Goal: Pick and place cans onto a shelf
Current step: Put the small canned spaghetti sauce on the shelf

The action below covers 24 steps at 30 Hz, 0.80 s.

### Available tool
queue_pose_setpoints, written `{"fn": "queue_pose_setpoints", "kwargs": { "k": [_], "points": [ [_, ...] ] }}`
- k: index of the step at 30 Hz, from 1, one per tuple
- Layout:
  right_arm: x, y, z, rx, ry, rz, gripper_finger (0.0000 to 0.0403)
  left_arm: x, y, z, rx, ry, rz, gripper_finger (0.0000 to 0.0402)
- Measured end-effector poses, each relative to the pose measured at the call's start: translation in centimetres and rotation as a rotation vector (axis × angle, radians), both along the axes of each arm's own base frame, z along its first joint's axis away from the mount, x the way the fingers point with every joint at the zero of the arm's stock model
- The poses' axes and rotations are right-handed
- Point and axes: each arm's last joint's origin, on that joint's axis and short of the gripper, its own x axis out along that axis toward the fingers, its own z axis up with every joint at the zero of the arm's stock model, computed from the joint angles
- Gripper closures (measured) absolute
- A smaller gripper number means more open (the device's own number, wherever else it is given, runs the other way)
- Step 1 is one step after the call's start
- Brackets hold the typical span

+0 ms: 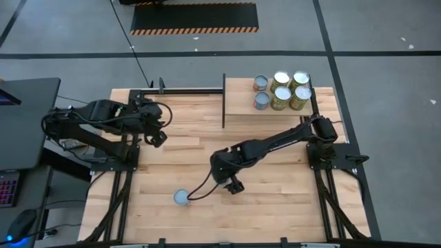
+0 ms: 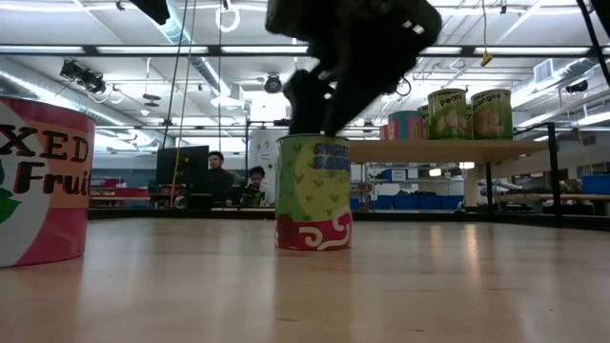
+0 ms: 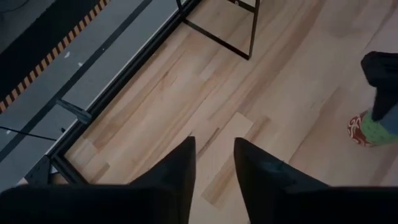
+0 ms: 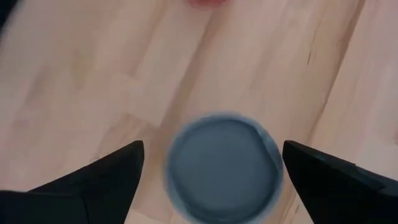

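A pale plank surface (image 1: 275, 200) of light, smooth-grained wood carried a raised shelf (image 1: 238, 103) at its far right corner, a rectangular light-wood platform edged by a thin dark upright panel (image 1: 223, 101). Six cylindrical cans stood clustered on the shelf, shiny round tops up: two blue-grey cans (image 1: 261, 92) toward the panel and four yellow-green cans (image 1: 289, 89) packed together beside them.

The right arm reached from its base at the surface's right edge diagonally toward the middle, elbow low, wrist bent downward. The right end effector (image 4: 211, 165) hung directly over a yellow-green and red can (image 2: 314, 192) standing upright near the middle of the surface; the right wrist view showed the can's round metal lid centred between the two dark fingers (image 4: 106, 174), which were spread wide, clear of the rim on both sides and gripping nothing.

Another can (image 1: 181, 198), silver-topped, stood alone toward the near edge, left of the right end effector. In the low view a pink-labelled fruit tin (image 2: 43, 181) loomed large at the near left.

The left arm was folded near the far left corner, its left end effector (image 3: 212, 168) poised above bare planks, fingers slightly parted and empty.
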Motion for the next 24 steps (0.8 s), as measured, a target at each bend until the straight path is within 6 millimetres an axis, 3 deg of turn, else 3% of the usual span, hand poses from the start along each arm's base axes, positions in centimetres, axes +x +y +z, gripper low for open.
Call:
{"fn": "queue_pose_setpoints", "kwargs": {
  "k": [9,16,19,24],
  "points": [
    [0.6,-0.2,-2.7,-0.025,0.069,-0.005,0.0021,0.0,0.0,0.0,0.005,0.004,-0.002,0.0269],
    [0.5,0.0,-2.1,-0.03,0.057,-0.017,0.0072,0.0,0.0,0.0,0.019,0.015,-0.02,0.0269],
    [0.6,-0.3,-0.2,-0.005,0.058,-0.067,0.011,0.1,0.1,0.1,0.051,0.021,-0.036,0.0269],
    [0.6,-1.8,6.7,0.069,0.033,-0.147,0.0114,0.1,0.3,0.2,0.131,0.024,-0.028,0.0269]
  ]
}}
